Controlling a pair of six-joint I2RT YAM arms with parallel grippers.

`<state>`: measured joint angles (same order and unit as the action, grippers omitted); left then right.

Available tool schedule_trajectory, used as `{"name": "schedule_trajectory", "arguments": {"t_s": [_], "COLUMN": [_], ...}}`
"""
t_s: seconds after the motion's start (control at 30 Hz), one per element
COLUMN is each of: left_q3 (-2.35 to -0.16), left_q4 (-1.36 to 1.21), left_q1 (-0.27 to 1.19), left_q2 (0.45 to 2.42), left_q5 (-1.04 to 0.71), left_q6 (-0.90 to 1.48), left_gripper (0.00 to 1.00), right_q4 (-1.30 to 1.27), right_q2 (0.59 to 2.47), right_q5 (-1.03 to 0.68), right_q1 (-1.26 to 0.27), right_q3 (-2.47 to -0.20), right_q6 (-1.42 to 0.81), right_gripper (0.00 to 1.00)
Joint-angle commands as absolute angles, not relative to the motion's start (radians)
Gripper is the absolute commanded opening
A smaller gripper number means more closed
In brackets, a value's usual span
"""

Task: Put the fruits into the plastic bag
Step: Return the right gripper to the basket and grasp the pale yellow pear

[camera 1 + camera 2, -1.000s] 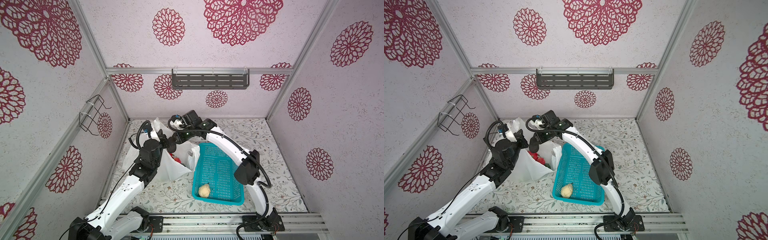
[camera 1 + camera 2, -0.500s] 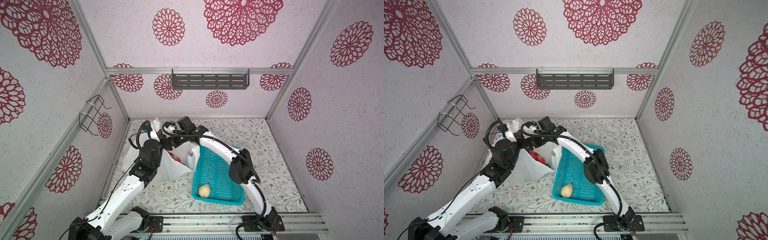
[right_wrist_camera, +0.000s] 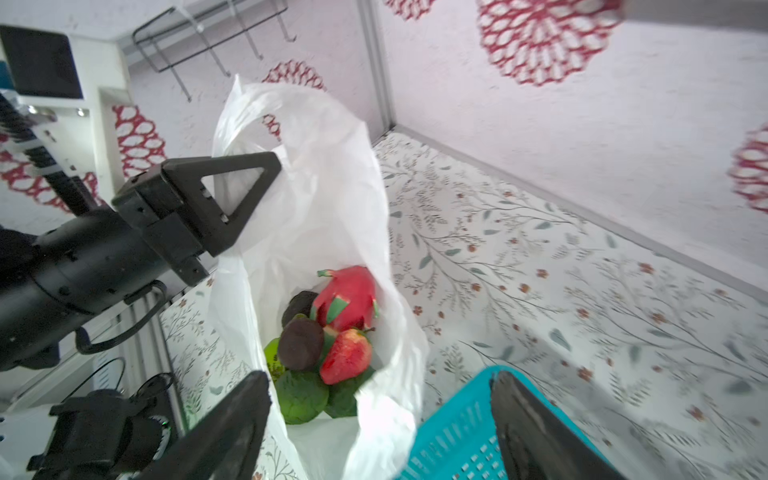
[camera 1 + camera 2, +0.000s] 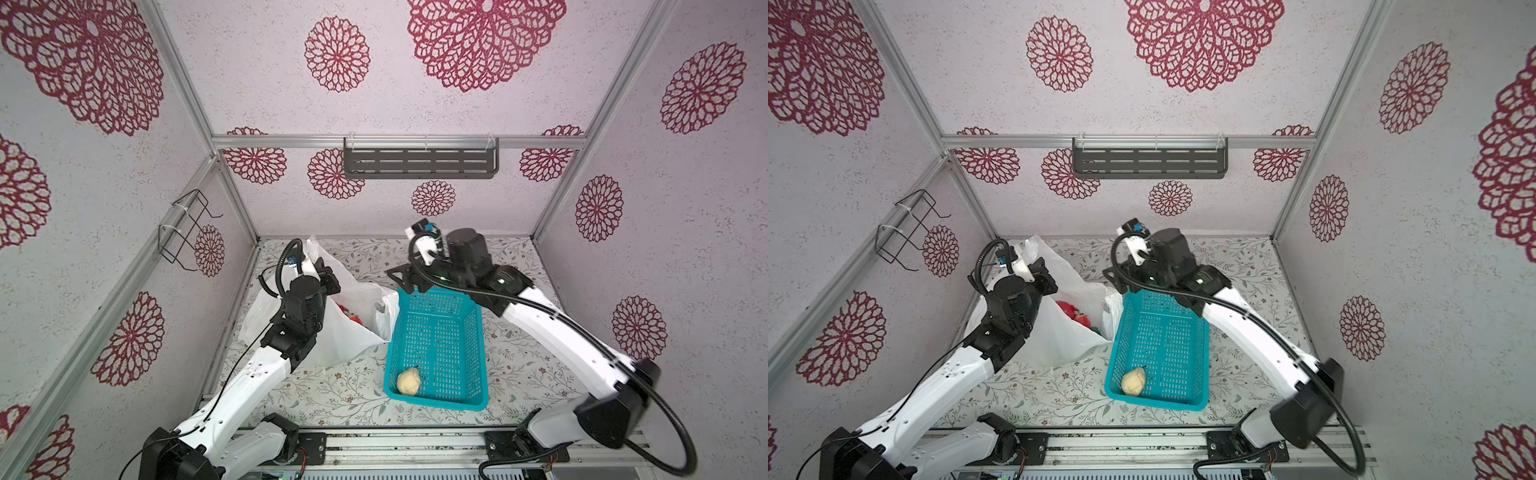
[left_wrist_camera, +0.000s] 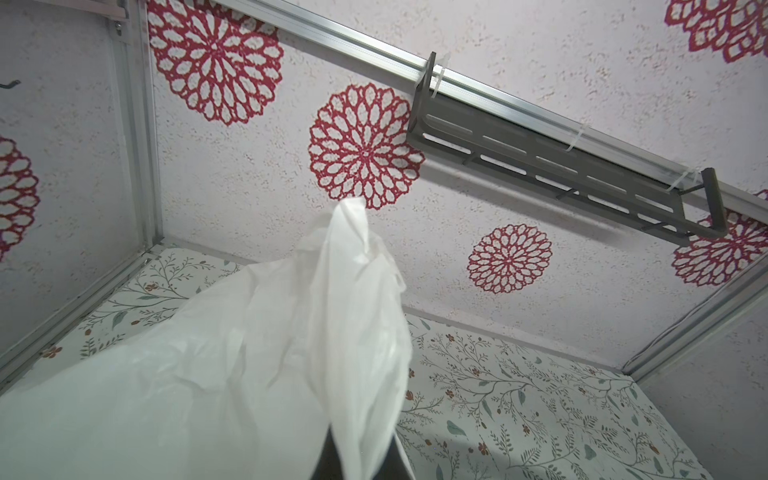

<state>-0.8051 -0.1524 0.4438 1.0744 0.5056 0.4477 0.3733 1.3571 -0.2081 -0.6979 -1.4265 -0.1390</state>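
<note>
The left gripper (image 4: 327,274) has its jaws pressed together on the upper edge of the plastic bag (image 4: 353,332). It pinches the thin white film and holds that side up above the bench (image 4: 340,395). In the left wrist view the film comes straight out from between the jaws, and a loop of it stands up above them.

The right gripper (image 3: 378,378) hangs empty with its jaws wide apart. It is above the bag's open mouth, where the bag meets the far corner of the turquoise basket (image 4: 440,357). One finger is over the basket's rim and the other is beside the bag's wall.

Below those parted jaws, in the bottom of the bag, lie most of the fruits. A red-pink dragon fruit (image 3: 347,299) has another red fruit touching it. Two dark rounded fruits (image 3: 301,343) lie beside them, with green fruits (image 3: 301,399) underneath.

In both top views the bag stands on the left of the bench, against the basket's wall. The left gripper is at the bag's raised far edge and the right gripper is just beside its mouth.

One cream-yellow fruit (image 4: 408,381) lies alone in the basket's near corner. It is outside the bag and well apart from both grippers.
</note>
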Motion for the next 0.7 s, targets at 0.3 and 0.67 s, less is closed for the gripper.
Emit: {"name": "schedule_trajectory", "arguments": {"t_s": [0.3,0.67], "left_q3": [-0.853,-0.841], "left_q4": [-0.178,-0.162], "left_q1": [0.436,0.435], "left_q2": [1.115,1.088], "left_q5": [0.522,0.537], "left_q6": [0.425,0.414], "left_gripper": [0.0,0.0], "right_q4": [0.637,0.828], "right_q2": [1.337,1.648], "right_q5": [-0.233,-0.287], "right_q1": [-0.885,-0.916], "right_q3": [-1.042,-1.151], "right_q6": [-0.109,0.061], "right_gripper": [0.87,0.95]}}
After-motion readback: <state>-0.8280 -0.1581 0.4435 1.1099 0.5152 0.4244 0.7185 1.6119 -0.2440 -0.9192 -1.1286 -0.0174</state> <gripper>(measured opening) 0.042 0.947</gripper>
